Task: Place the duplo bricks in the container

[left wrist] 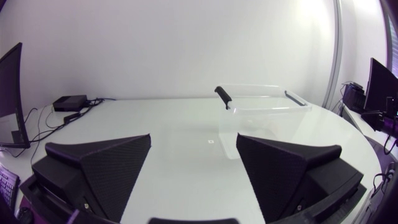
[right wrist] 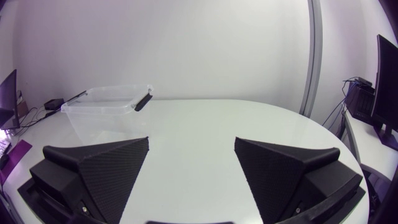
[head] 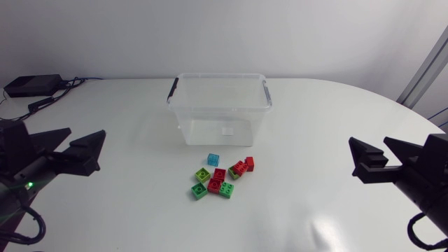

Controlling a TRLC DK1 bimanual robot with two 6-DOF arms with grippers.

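The left claw [head: 85, 136] moves with fingers apart at the left of the counter [head: 322, 112], the clear container [head: 183, 115] stands mid-counter with the duplo bricks [head: 221, 179] clustered just before it, and the right claw [head: 369, 145] gapes likewise.

Our head camera looks down from high above the table [head: 315, 112]. Our two wrist cameras sit low, each looking across it from its own side. All three see the clear container [head: 203, 129].
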